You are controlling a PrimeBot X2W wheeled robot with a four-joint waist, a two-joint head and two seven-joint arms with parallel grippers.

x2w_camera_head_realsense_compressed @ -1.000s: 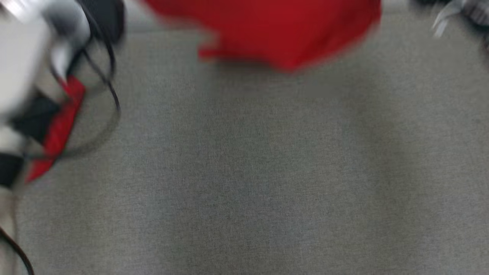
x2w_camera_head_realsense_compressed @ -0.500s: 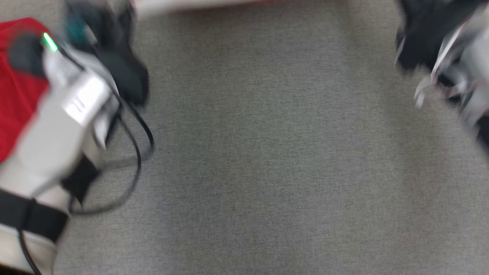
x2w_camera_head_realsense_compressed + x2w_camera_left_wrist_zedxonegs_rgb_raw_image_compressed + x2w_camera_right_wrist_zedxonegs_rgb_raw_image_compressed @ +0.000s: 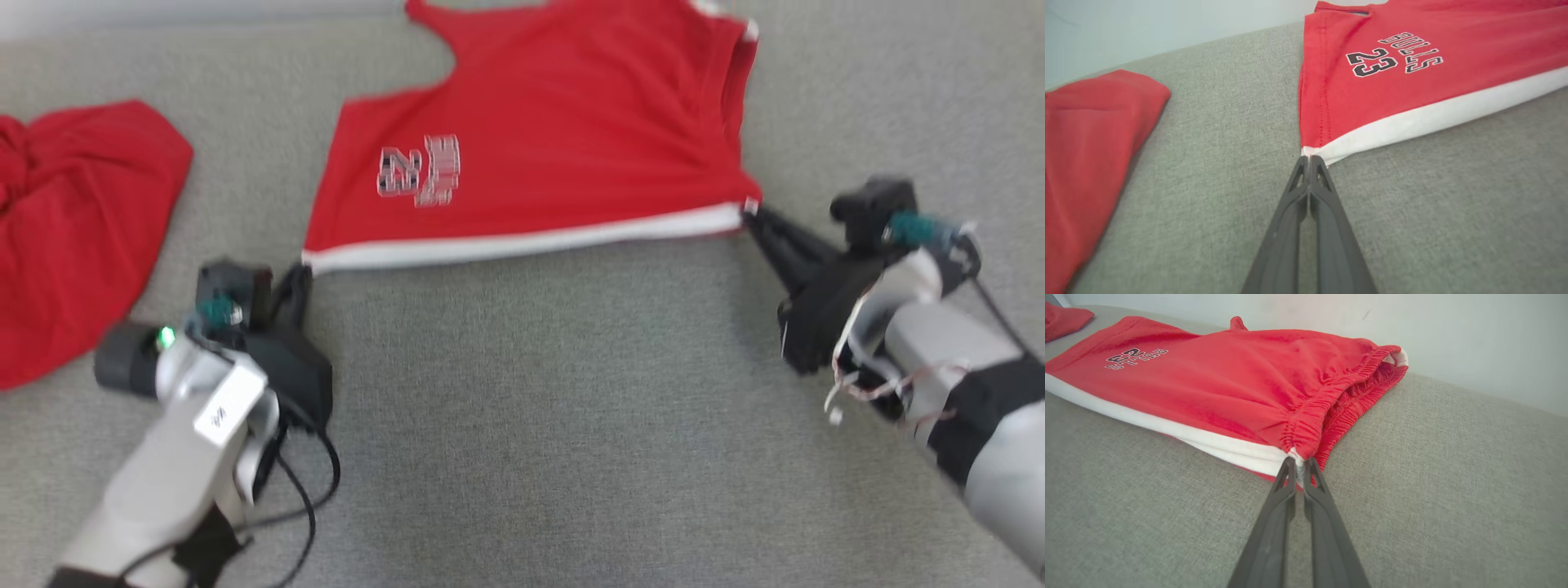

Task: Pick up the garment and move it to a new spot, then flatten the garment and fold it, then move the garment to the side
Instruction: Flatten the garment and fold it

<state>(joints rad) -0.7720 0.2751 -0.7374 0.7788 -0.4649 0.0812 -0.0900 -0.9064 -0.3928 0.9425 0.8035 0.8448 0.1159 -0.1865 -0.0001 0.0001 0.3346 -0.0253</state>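
The garment (image 3: pixel 555 139), a pair of red shorts, lies spread fairly flat on a grey fabric surface (image 3: pixel 555 425), towards its far edge, where a pale wall (image 3: pixel 1453 335) rises behind it. A white stripe (image 3: pixel 531 241) runs along the side of the shorts nearest the robot, and both tools hold the two ends of that side. The left tool (image 3: pixel 1309 160) has its two dark fingers pressed together on the hem corner, where the white stripe ends, so that a small tip of white cloth sits pinched between the fingertips. The right tool (image 3: pixel 1298 463) is likewise closed tight, gripping the corner where the gathered elastic waistband (image 3: pixel 1339 388) meets the stripe. Between the two grips the near side runs almost straight, with the cloth lying low on the surface. The waistband opening gapes a little and shows the red inside. A print (image 3: pixel 1394 55) reading "BULLS 23" sits on the leg nearer the left tool. A second red garment (image 3: pixel 73 229) lies bunched well apart to the robot's left, touching neither the shorts nor a tool. A black cable (image 3: pixel 310 482) loops from the left wrist over the grey fabric.
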